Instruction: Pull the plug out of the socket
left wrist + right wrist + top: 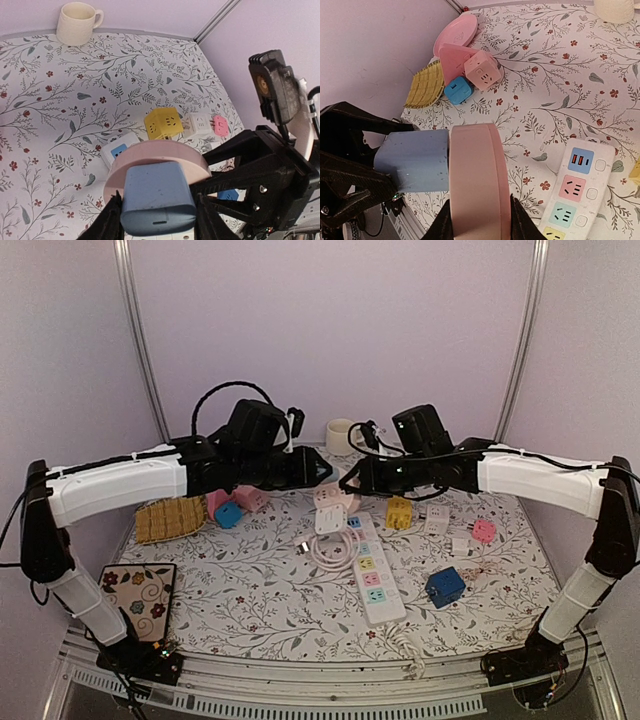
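Observation:
Both arms are raised and meet above the middle of the table. My left gripper (158, 216) is shut on a blue-grey block-shaped plug (157, 197), one black finger on each side. The plug's front sits flush against a round pink socket (161, 154). In the right wrist view, my right gripper (481, 224) is shut across the rim of the pink socket (477, 180), with the blue plug (412, 160) sticking out to its left and no gap between them. In the top view, the left gripper (320, 472) and right gripper (352, 480) nearly touch tip to tip.
Below the grippers lie a white power strip (368, 570), a coiled cord, a yellow cube socket (399, 512), a blue cube (444, 586) and pink cubes (250, 499). A mug (341, 435) stands at the back, with a woven mat (168, 519) and floral tile (137, 590) on the left.

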`<state>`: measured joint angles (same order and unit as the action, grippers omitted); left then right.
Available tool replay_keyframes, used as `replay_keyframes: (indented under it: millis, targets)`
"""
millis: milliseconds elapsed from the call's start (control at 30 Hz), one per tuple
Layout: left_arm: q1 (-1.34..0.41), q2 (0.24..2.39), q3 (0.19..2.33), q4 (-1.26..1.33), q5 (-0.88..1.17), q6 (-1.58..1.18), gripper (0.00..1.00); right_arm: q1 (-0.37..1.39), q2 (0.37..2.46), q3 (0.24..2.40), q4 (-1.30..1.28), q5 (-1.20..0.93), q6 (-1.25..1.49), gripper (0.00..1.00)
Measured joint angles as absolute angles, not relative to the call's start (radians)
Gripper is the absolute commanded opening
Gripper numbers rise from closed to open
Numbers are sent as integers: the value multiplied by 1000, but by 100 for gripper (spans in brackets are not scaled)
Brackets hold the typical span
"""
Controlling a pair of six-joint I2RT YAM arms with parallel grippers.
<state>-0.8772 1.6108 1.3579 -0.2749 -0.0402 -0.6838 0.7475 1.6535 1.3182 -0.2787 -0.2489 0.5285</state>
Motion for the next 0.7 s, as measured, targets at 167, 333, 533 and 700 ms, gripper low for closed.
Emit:
replay_keyframes:
  millis: [167, 333, 533, 700]
  targets:
    - [-862, 1612, 1359, -266, -9, -722, 10, 748, 1653, 1324, -286, -238, 519, 3]
    - [-830, 1607, 1319, -211, 62, -758, 9, 748, 1653, 1320, -290, -229, 518, 3]
    - [-831, 1580, 1293, -216, 64, -747, 9, 748, 1653, 1297, -261, -272, 529, 3]
    - [-860, 1536, 1304, -267, 13, -697, 7, 699, 1663, 1260, -294, -222, 564, 3]
